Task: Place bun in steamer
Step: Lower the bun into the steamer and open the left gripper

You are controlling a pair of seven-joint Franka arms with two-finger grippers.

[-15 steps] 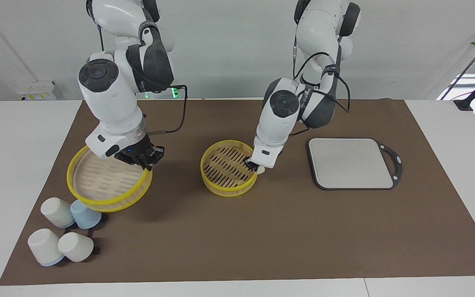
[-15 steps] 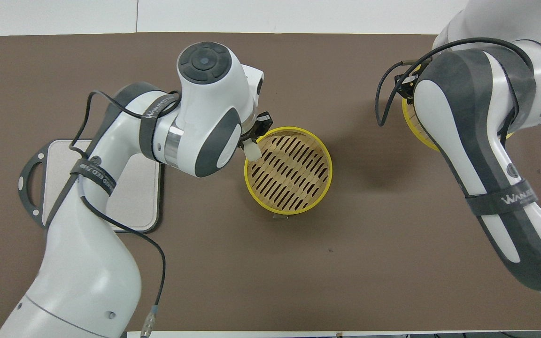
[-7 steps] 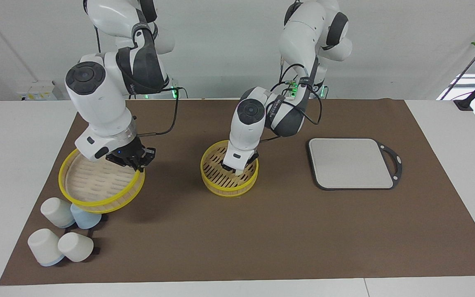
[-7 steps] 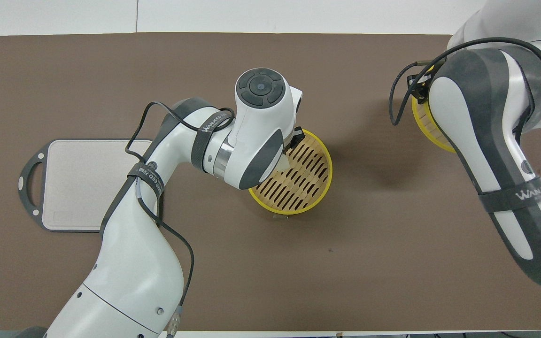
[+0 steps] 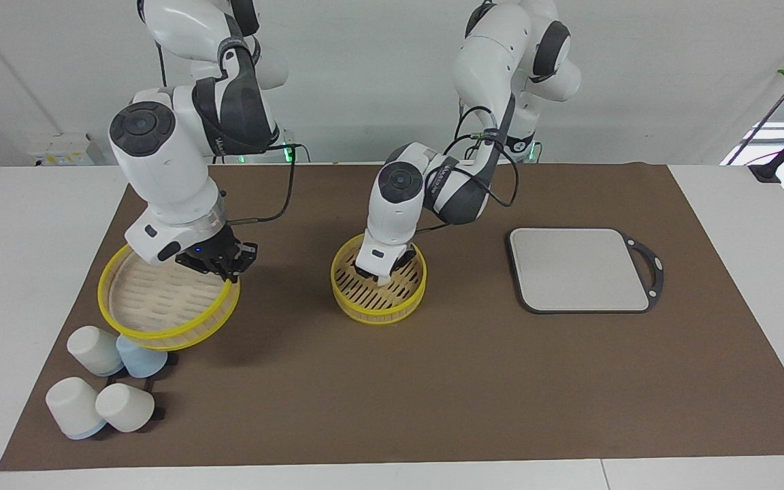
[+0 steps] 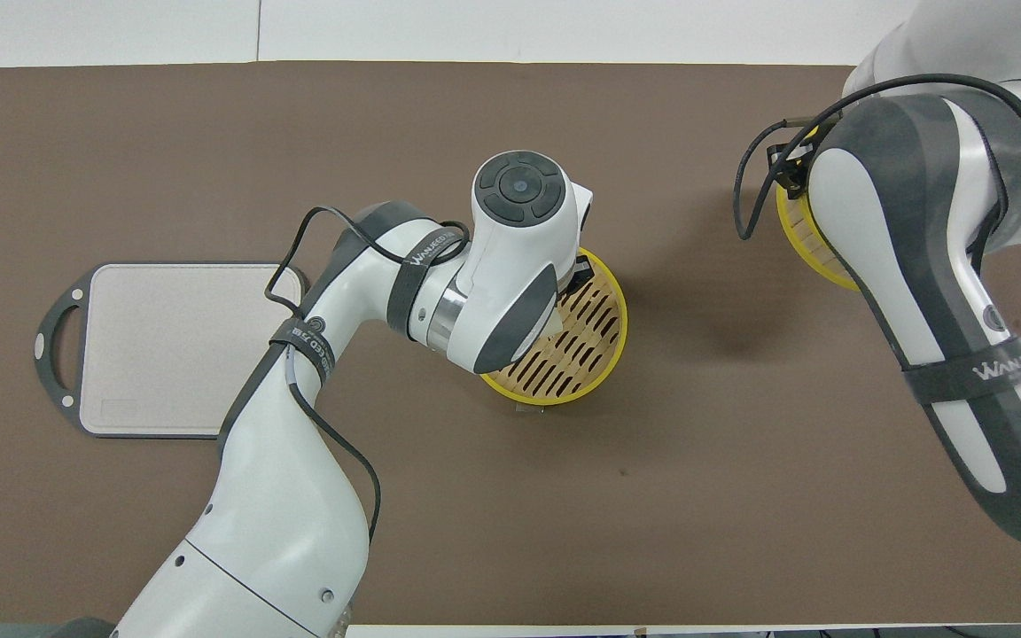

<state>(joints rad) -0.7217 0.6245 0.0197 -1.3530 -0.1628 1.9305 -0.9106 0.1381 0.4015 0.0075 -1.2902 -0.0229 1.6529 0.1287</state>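
The left gripper (image 5: 380, 276) hangs low inside the steamer (image 5: 378, 307), its fingers clenched on the bun (image 5: 384, 280), a small cream-white lump that shows just at the fingertips in the facing view. From that view I judge the bun to be at or just above the slatted floor, though I cannot tell whether it touches yet. So the carrying part of the task looks done and the bun is inside the yellow rim; what is left is to let go of it and lift the arm clear. The left arm reaches in from its base with the wrist bent steeply down, its big wrist joint over the left part of the basket in the overhead view, so that it partly hides the gripper and the bun there. Beside the steamer, toward the left arm's end of the table, lies the grey board (image 5: 579, 269), bare. Well apart, toward the right arm's end, the right gripper (image 5: 225, 262) waits, holding the steamer lid (image 5: 160, 325) by its rim, raised and tilted above the table. Near the lid, farther from the robots, stand the upturned cups (image 5: 107, 381).
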